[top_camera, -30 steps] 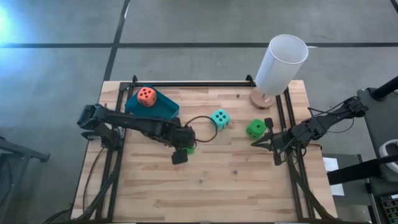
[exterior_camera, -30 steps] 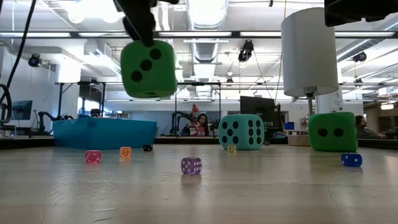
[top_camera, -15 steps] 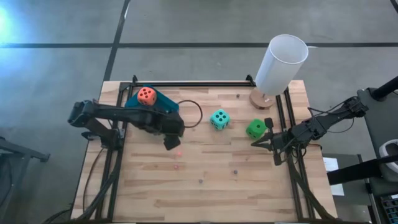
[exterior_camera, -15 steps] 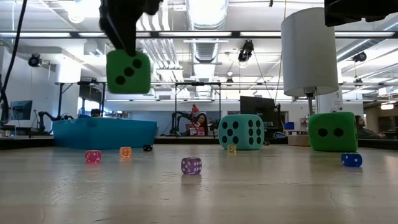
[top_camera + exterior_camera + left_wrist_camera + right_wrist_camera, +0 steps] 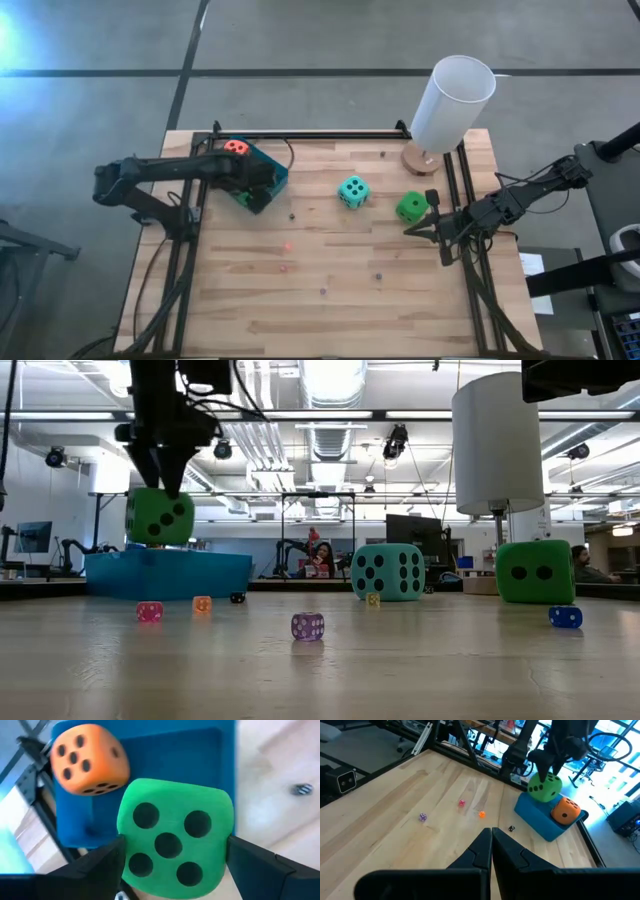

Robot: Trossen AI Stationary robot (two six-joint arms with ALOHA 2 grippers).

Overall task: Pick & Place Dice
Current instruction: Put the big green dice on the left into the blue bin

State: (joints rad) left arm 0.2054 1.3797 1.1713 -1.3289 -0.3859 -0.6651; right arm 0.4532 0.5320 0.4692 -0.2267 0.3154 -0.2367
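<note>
One green die [image 5: 175, 837] is gripped in the left pincer [image 5: 172, 857], just above the tray [image 5: 268, 174]. Orange die [image 5: 236, 147] lies in the tray. Teal die [image 5: 352, 190] and second green die [image 5: 409, 207] sit on the worktop [image 5: 330, 260], well apart from the tray. Right pincer [image 5: 491, 836] is closed, empty, beside that die. By my estimate, two remain.

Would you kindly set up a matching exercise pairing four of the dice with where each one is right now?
Column 1:
1. orange die
2. teal die
3. green die with five pips showing
4. other green die

Column 2:
A. on the table beside the right gripper
B. held by the left gripper over the blue tray
C. lying in the tray
D. mid-table, alone

Pairs: 1-C, 2-D, 3-B, 4-A
</note>
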